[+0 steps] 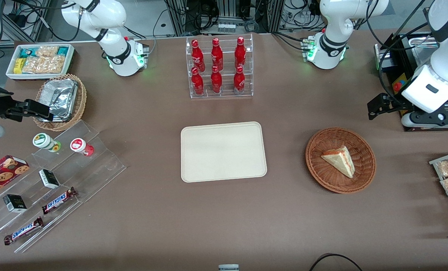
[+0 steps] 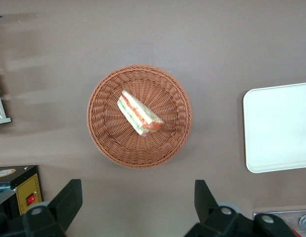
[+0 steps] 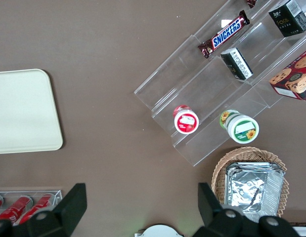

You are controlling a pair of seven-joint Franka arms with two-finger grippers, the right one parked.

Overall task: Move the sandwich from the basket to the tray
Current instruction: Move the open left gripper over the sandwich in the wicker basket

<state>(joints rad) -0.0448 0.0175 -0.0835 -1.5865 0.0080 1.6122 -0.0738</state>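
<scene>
— In the basket (image 1: 340, 160), is that the sandwich (image 1: 339, 161)?

— Yes, it lies on its side in the wicker, filling edge showing in the wrist view (image 2: 139, 114).

— And the gripper (image 2: 138, 200)?

— Raised well above the table (image 1: 224, 210), farther from the front camera than the basket, its two fingers (image 2: 68, 200) spread wide with nothing between them.

— The tray (image 1: 223, 151)?

— Bare, beside the basket, toward the parked arm's end.

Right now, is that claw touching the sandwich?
Apart. The left wrist view shows the open gripper over bare table, clear of the basket holding the sandwich.
</scene>
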